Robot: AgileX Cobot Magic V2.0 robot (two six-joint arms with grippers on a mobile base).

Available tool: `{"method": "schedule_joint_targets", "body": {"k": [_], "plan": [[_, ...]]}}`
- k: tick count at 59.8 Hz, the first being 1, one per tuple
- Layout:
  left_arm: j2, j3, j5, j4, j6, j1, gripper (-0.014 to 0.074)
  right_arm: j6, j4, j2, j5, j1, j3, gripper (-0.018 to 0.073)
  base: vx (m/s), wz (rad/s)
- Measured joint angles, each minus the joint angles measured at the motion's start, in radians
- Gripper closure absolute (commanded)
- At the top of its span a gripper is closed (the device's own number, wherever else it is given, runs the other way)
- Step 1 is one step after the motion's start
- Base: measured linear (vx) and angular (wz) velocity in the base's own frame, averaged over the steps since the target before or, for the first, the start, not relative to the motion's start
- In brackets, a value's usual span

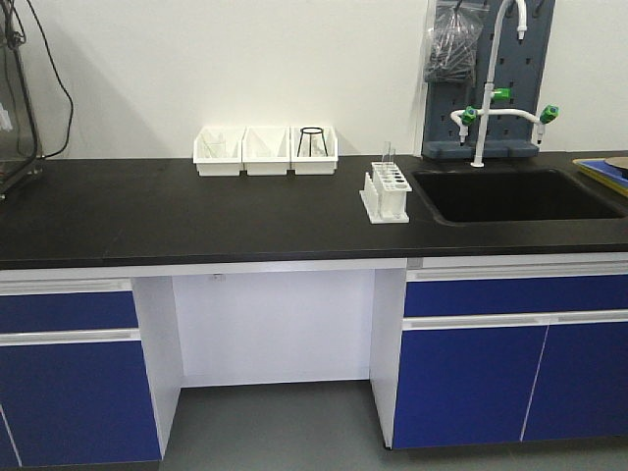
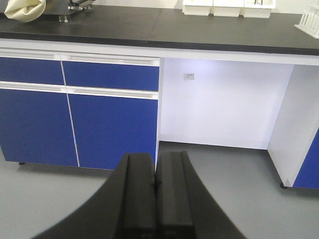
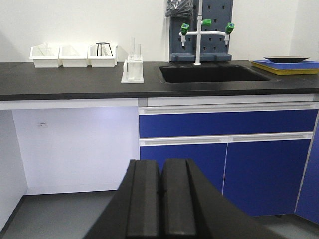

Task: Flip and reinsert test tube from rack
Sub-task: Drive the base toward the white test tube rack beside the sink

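Note:
The white rack point(image 1: 385, 193) stands on the black counter just left of the sink. It also shows in the right wrist view point(image 3: 132, 69) and at the top right edge of the left wrist view point(image 2: 309, 22). Thin clear test tubes point(image 1: 387, 155) stand upright in it, taller than the rack point(image 3: 133, 47). My left gripper point(image 2: 156, 155) is shut and empty, low in front of the blue cabinets, far from the rack. My right gripper point(image 3: 161, 162) is shut and empty, just above counter height.
Three white bins point(image 1: 266, 150) sit at the counter's back, one with a black wire stand. A black sink point(image 1: 510, 194) with a white tap point(image 1: 496, 74) lies right of the rack. A yellow and blue tray point(image 3: 284, 64) is far right. An open knee space point(image 1: 275, 324) is under the counter.

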Motion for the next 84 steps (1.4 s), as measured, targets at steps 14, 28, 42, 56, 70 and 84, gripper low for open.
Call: {"method": "schedule_joint_targets", "body": {"k": [14, 28, 42, 56, 70, 84], "plan": [[0.0, 0.0, 0.0, 0.0, 0.0, 0.0, 0.0603, 0.0, 0.0, 0.0, 0.0, 0.0, 0.0, 0.0571, 0.0, 0.0], [0.0, 0.0, 0.0, 0.0, 0.0, 0.0, 0.0603, 0.0, 0.0, 0.0, 0.0, 0.0, 0.0, 0.0571, 0.0, 0.0], [0.0, 0.0, 0.0, 0.0, 0.0, 0.0, 0.0603, 0.0, 0.0, 0.0, 0.0, 0.0, 0.0, 0.0571, 0.0, 0.0], [0.0, 0.0, 0.0, 0.0, 0.0, 0.0, 0.0603, 0.0, 0.0, 0.0, 0.0, 0.0, 0.0, 0.0571, 0.02, 0.0], [0.0, 0.0, 0.0, 0.0, 0.0, 0.0, 0.0603, 0.0, 0.0, 0.0, 0.001, 0.0, 0.0, 0.0571, 0.13, -0.03], [0.0, 0.0, 0.0, 0.0, 0.0, 0.0, 0.0603, 0.0, 0.0, 0.0, 0.001, 0.0, 0.0, 0.0571, 0.31, -0.09]]}}
